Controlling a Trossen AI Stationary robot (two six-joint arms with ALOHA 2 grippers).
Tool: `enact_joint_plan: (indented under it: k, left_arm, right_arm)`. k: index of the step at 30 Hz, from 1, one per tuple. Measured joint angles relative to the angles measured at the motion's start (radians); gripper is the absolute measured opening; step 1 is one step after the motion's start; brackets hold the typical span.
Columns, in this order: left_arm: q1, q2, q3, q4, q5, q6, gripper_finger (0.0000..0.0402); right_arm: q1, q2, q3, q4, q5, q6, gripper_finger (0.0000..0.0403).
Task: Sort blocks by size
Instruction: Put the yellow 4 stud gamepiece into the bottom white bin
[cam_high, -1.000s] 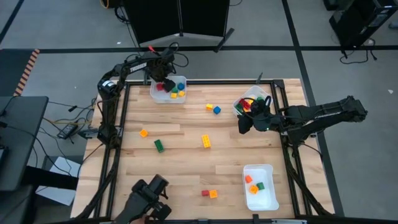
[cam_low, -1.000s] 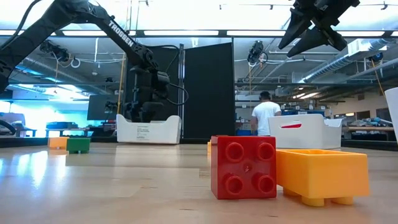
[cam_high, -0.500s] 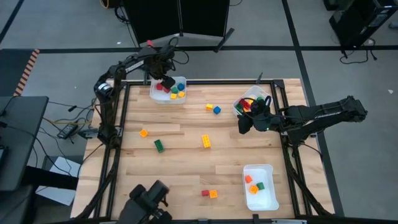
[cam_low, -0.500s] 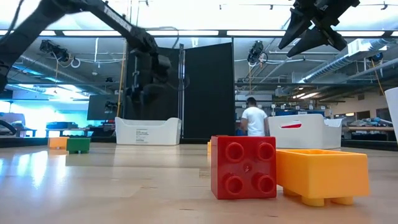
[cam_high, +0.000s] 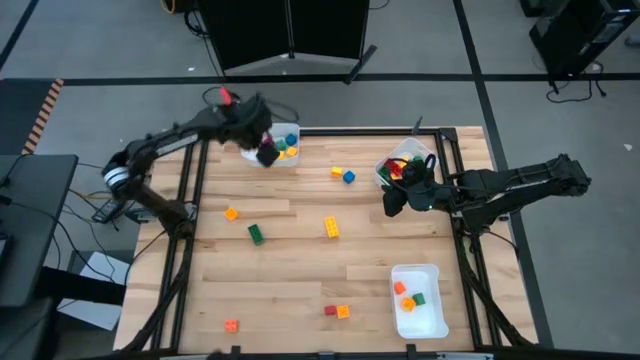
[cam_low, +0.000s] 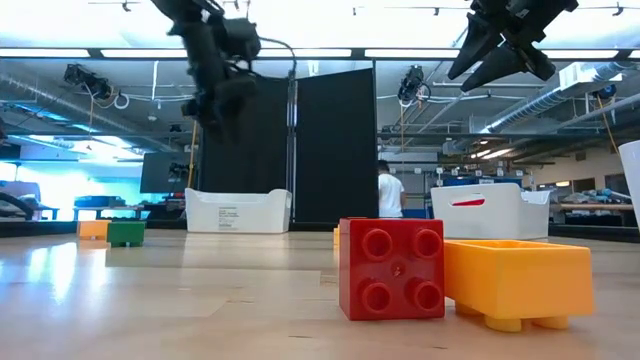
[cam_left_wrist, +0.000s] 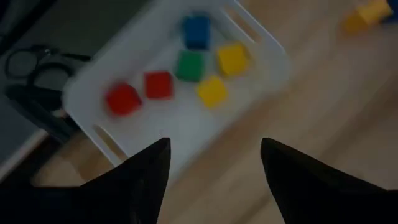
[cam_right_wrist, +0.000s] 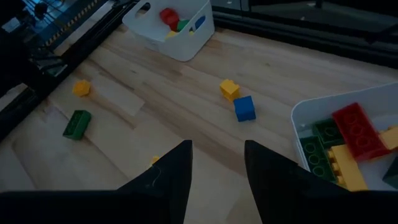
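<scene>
Sorting is part done. The bin at the far left corner of the table (cam_high: 283, 160) holds small cubes, red, green, blue and yellow (cam_left_wrist: 186, 68). The bin by the right edge, toward the far side (cam_high: 385, 172), holds longer bricks (cam_right_wrist: 351, 140). The bin at the near right corner (cam_high: 420, 320) holds a few orange and green pieces (cam_high: 408, 295).

Blocks left loose on the table: a yellow and blue pair toward the far edge (cam_high: 343, 175), an orange cube (cam_high: 231, 213) and a green brick (cam_high: 256, 234) on the left side, a yellow brick near the centre (cam_high: 331, 227), a red and orange pair by the near edge (cam_high: 336, 311), and one orange cube close to the near left corner (cam_high: 231, 325).

The left gripper (cam_high: 266, 152) hangs over the far-left bin, fingers (cam_left_wrist: 143, 180) well apart and empty. The right gripper (cam_high: 393, 202) hovers just inside the right edge, fingers (cam_right_wrist: 171, 174) partly open, holding nothing.

The table is pale wood planking in a black frame. Beyond it lie a black partition (cam_low: 335, 145), workshop benches, and a person in a white top (cam_low: 388, 192).
</scene>
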Motion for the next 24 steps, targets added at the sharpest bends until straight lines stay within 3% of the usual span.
enact_joint_plan:
  k: [6,13,19,24]
  left_arm:
    - [-0.200,-0.214,-0.233,0.066,-0.006,-0.162,0.0258]
    - [-0.543,-0.405,-0.411,0.223,-0.113,-0.407,0.0258]
    - [-0.779,-0.433,-0.452,0.226,-0.146,-0.418,0.0258]
    - [-0.860,-0.422,-0.456,0.227,-0.146,-0.414,0.0258]
  right_arm:
    - [0.000,0.000,0.000,0.020,-0.008,0.000,0.0158]
    - [-0.001,0.000,0.000,0.043,-0.003,0.000,0.0158]
    - [-0.003,0.000,0.000,0.060,0.003,-0.052,0.0158]
    - [-0.003,0.000,0.000,0.058,-0.028,-0.099,0.0158]
